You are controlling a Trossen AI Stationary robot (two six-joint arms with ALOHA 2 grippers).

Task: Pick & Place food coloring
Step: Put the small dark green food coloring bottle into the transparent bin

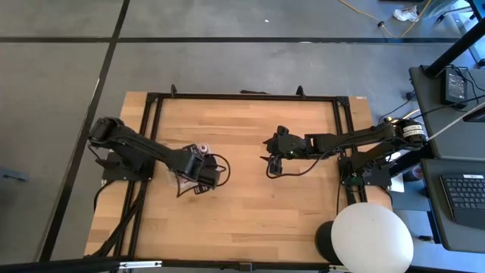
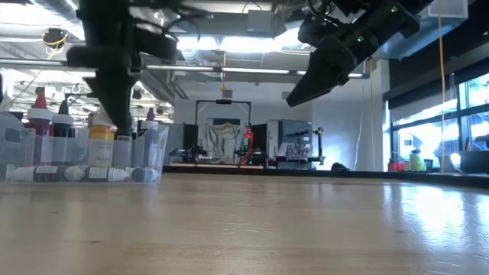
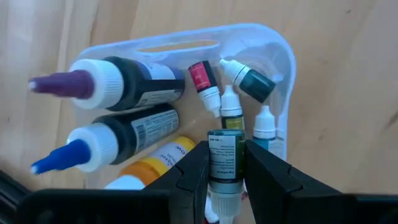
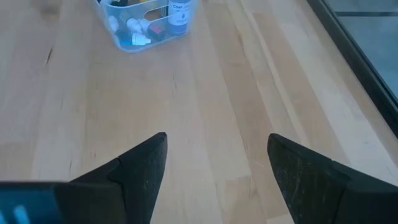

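Your left gripper (image 3: 226,177) is clamped on a small green dropper bottle (image 3: 226,155), its two dark fingers (image 3: 189,174) pressed against the bottle's sides and the white cap pointing back toward the wrist. Directly ahead of those jaws lies the clear plastic tray (image 3: 281,56), and the held bottle sits over its near end. Inside the tray, beyond the jaws, you have a small red bottle (image 3: 202,78), a dark teal bottle (image 3: 254,83) lying at a slant, and two more white-capped small bottles (image 3: 231,106) just past the fingertips. Off to one side of the jaws lie the larger bottles: one with a purple nozzle (image 3: 106,84), one with a blue nozzle (image 3: 102,143), and a yellow-orange one (image 3: 152,165) partly hidden behind the finger.

From table height you see the left arm reaching down into the tray (image 2: 84,156).

Your right gripper (image 4: 214,162) has its jaws spread wide with nothing between them, only bare wooden table (image 4: 217,93). It hangs above the table, well apart from the tray (image 4: 146,22), which lies far ahead of its fingertips.
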